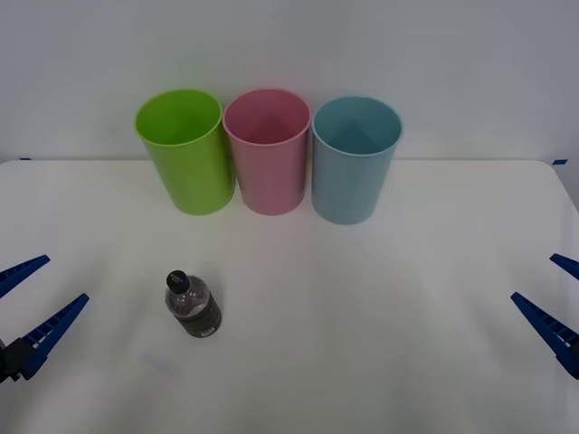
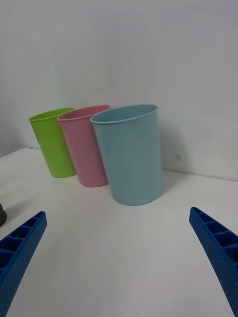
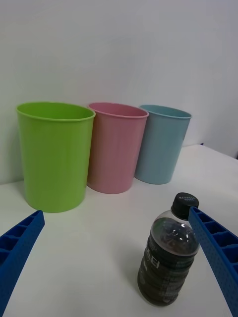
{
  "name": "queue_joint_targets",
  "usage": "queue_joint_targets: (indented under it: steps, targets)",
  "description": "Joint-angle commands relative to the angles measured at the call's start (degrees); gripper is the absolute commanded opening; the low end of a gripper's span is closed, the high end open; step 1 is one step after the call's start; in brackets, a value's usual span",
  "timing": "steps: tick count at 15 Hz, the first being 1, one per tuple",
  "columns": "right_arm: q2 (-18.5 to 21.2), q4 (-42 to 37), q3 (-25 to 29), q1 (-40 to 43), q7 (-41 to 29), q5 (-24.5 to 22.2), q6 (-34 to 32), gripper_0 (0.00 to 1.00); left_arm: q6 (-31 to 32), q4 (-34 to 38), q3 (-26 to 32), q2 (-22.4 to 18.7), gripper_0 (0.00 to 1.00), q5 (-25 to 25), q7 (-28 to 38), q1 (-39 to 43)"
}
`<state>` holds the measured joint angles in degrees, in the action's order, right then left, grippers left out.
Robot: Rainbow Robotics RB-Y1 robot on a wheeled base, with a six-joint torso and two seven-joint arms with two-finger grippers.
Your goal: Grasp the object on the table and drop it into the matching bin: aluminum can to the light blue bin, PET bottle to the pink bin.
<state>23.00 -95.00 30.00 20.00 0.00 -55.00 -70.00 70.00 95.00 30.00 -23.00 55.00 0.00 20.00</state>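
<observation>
Front view: bottle (image 1: 192,306) upright on table (image 1: 380,298), well in front of green bin (image 1: 184,150); pink bin (image 1: 268,149), blue bin (image 1: 354,158) beside it. Left gripper (image 1: 27,307) and right gripper (image 1: 554,303) both spread apart. Right wrist view: blue bin nearest. Left wrist view: bottle near the green bin.

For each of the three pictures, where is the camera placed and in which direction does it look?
Front view: above the arms, looking forward and down at the table; left gripper and right gripper at the edges.
Left wrist view: low on the left arm, facing the bottle and bins; open blue jaws below.
Right wrist view: low on the right arm, facing the blue bin; open jaws below.
Shared: the green bin, pink bin and blue bin.
</observation>
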Motion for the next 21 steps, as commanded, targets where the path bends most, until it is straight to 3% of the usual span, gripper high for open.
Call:
queue_joint_targets:
  steps: [1, 3, 7, 16, 21]
  targets:
    - [0.0, 0.0, 0.0, 0.0, 0.0, 0.0, 0.0, 1.0, 0.0, 0.0, 0.0, 0.0, 1.0, 0.0, 0.0, 0.0]
    - [0.0, 0.0, 0.0, 0.0, 0.0, 0.0, 0.0, 1.0, 0.1, -1.1, -1.3, 1.8, 1.0, 0.5, -0.2, 0.5]
    - [0.0, 0.0, 0.0, 0.0, 0.0, 0.0, 0.0, 1.0, 0.0, -1.1, -2.1, 1.2, 1.0, -0.2, -0.1, 0.5]
    - [0.0, 0.0, 0.0, 0.0, 0.0, 0.0, 0.0, 1.0, 0.9, -8.0, -5.3, -8.4, 1.0, -0.1, -3.2, -0.6]
    - [0.0, 0.0, 0.0, 0.0, 0.0, 0.0, 0.0, 1.0, 2.6, -17.7, -12.0, -11.4, 1.0, 0.1, -12.7, -5.1]
